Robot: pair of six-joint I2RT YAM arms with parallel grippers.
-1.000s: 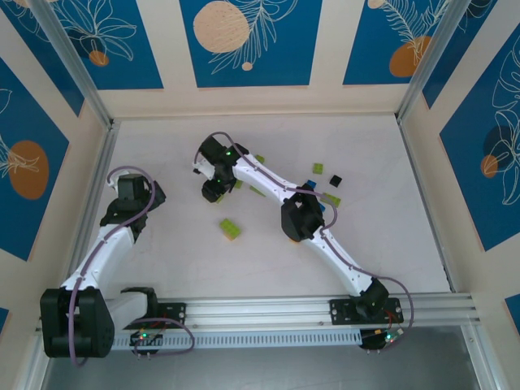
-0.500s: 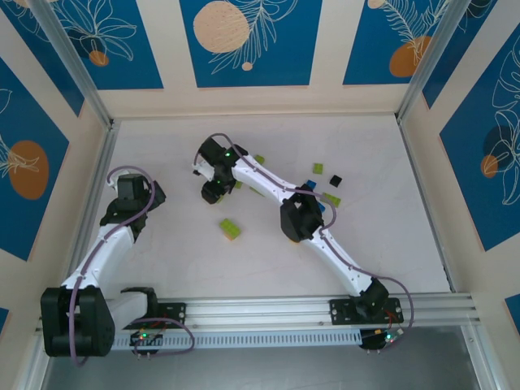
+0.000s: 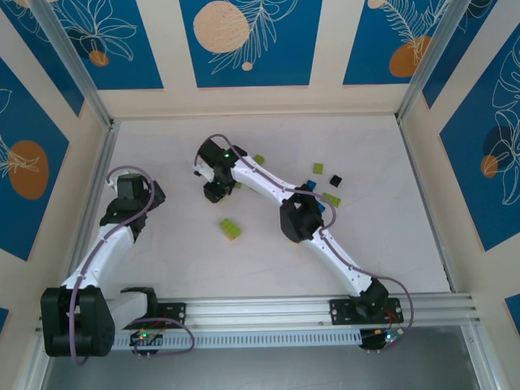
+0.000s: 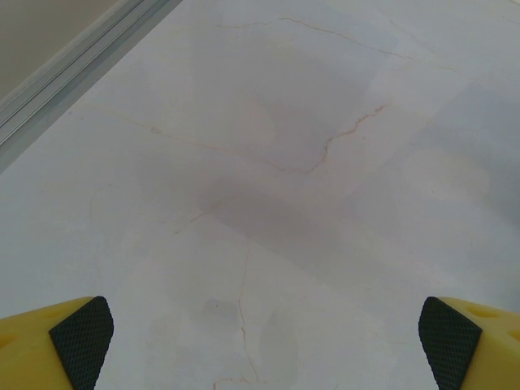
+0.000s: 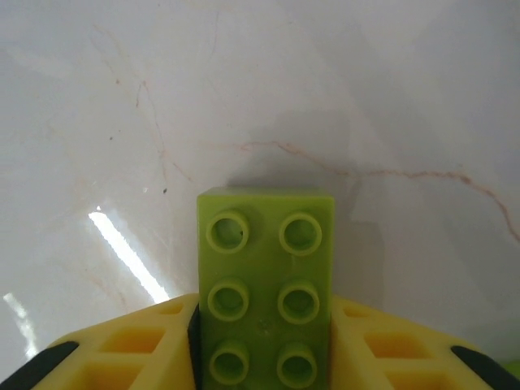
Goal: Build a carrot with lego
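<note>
A metal rail [image 4: 65, 73] borders the worktop [image 4: 325, 203] at the far left. My left tool [image 4: 264, 341] hangs near it, fingers spread wide over bare marble, with open room ahead. Further right, my right tool [image 5: 264, 357] pinches a lime brick [image 5: 265, 276] by its sides, 6 studs showing and bare worktop beyond it. A second lime brick [image 3: 229, 228] lies loose, nearer my bases. Around my right arm sit at least 4 small lime pieces [image 3: 318, 168], a blue one [image 3: 309, 188] beside the elbow and 1 black brick [image 3: 335, 179], all well clear of the right wall [image 3: 422, 187].
</note>
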